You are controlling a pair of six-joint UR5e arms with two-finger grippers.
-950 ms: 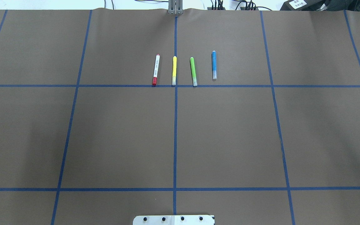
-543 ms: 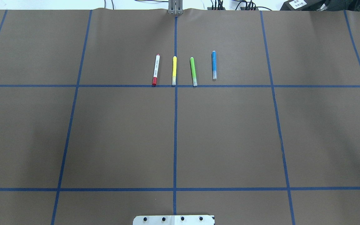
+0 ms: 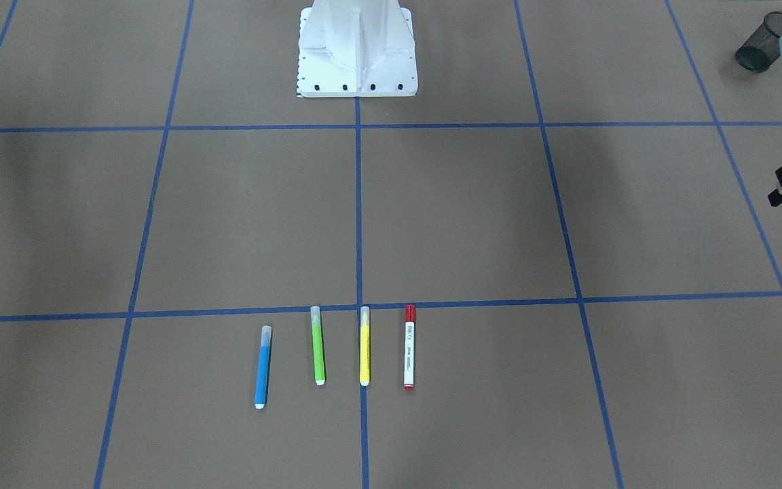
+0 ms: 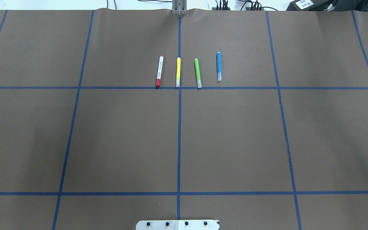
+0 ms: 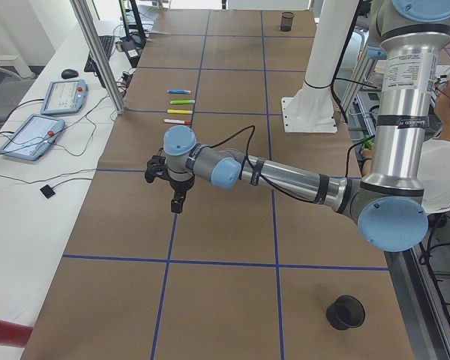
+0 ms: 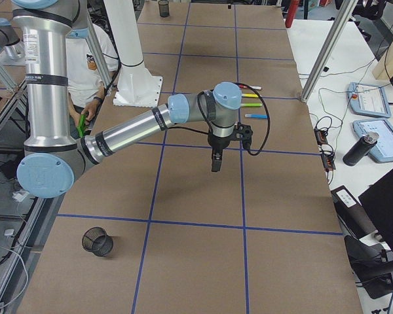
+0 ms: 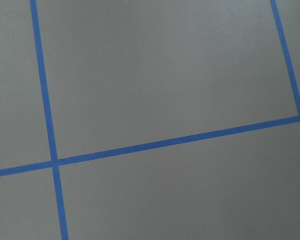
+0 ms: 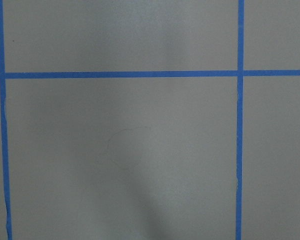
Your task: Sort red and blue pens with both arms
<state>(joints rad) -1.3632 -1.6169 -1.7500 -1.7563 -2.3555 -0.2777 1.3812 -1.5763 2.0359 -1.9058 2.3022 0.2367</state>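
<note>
Nothing had shifted since a moment before. The red pen (image 4: 159,71) and the blue pen (image 4: 218,66) lay at the ends of the row, with the yellow marker (image 4: 178,72) and green marker (image 4: 197,72) between them. The left gripper (image 5: 178,204) and right gripper (image 6: 215,163) hung over bare table (image 4: 235,137), well apart from the pens. I couldn't tell whether either was open or closed.

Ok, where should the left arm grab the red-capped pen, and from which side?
Take the red-capped pen mid-barrel, on the white section, coming straight down from above with the grip closing across its width. It lies flat, and the yellow pen lies roughly parallel close beside it, so a low sideways approach looks risky.
</note>
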